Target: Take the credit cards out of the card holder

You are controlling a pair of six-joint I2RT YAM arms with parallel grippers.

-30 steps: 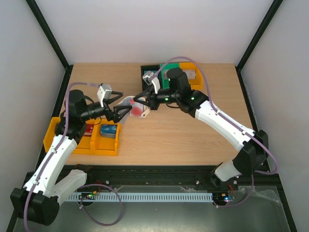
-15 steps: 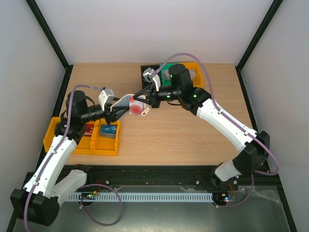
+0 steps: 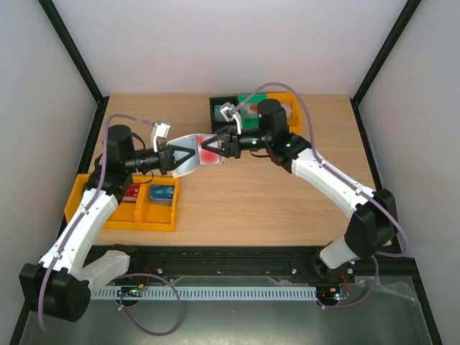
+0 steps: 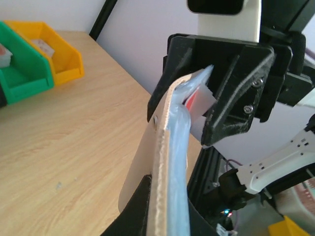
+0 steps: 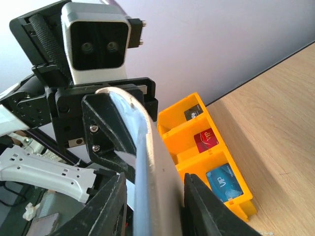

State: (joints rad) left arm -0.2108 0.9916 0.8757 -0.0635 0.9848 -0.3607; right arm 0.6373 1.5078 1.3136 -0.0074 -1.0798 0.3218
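- The card holder [image 3: 199, 159] hung in the air above the left-centre of the table [image 3: 251, 205], stretched between the two arms and touching no surface.
- The top view showed its flat face, with a red card [image 3: 209, 152] visible at the end nearer the right arm.
- The left wrist view gave the card holder [image 4: 170, 162] edge-on: a cream outer skin, a clear pocket against it, and only a sliver of the red card [image 4: 193, 100] near the far tip.
- The left gripper [image 3: 183, 157] was clenched on the holder's near end; its own camera showed its fingers [image 4: 140, 209] pressed to the sides.
- The right gripper [image 3: 218, 149] sat astride the other end. Its own view showed the card holder [image 5: 152, 162] running between its fingers [image 5: 110, 206], which were opening to let it go.
- Only the right wrist view opened up the yellow bin [image 5: 216, 153] beyond the left gripper [image 5: 125, 118]: a dark card [image 5: 193, 114], a second red card [image 5: 205, 138] and a blue card [image 5: 225, 179], one per compartment.
- From above, that yellow bin [image 3: 154, 215] lay at the table's left edge.
- A green bin [image 4: 24, 73] and another yellow bin [image 4: 56, 54] stood at the far edge, seen side-on from the left wrist.
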